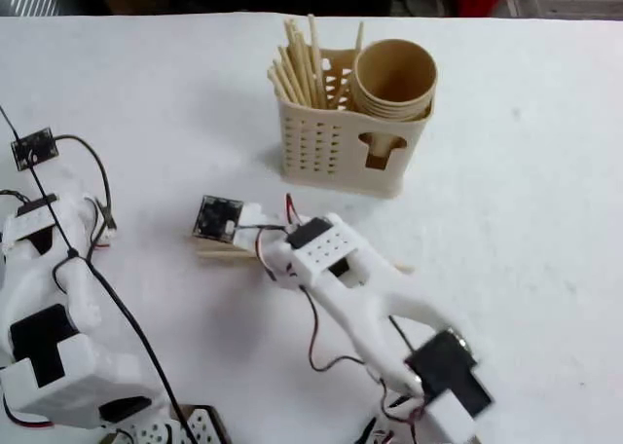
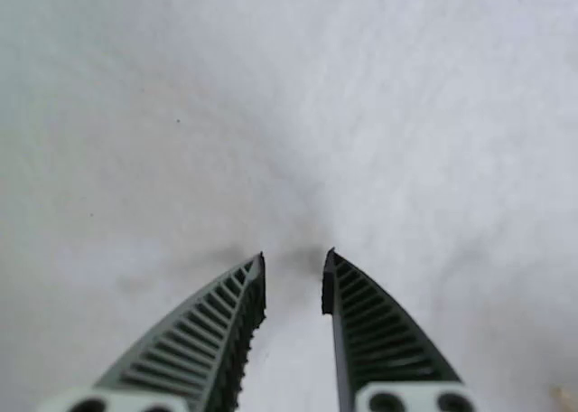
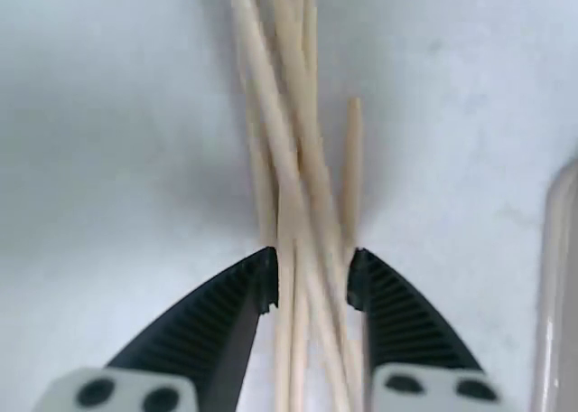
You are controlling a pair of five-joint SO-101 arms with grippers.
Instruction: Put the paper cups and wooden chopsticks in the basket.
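Okay, I'm seeing pale, slim wooden chopsticks (image 3: 298, 159) fanning out in a loose bundle, right gripper (image 3: 312, 276) fingers pinching them; left gripper (image 2: 293, 281) fingers sitting slightly apart.

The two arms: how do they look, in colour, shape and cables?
Both arms are white shells with black motor blocks. The right arm carries red and black wires and a black board at its wrist. The left arm trails a black cable. The jaws are dark, tapered and ribbed.
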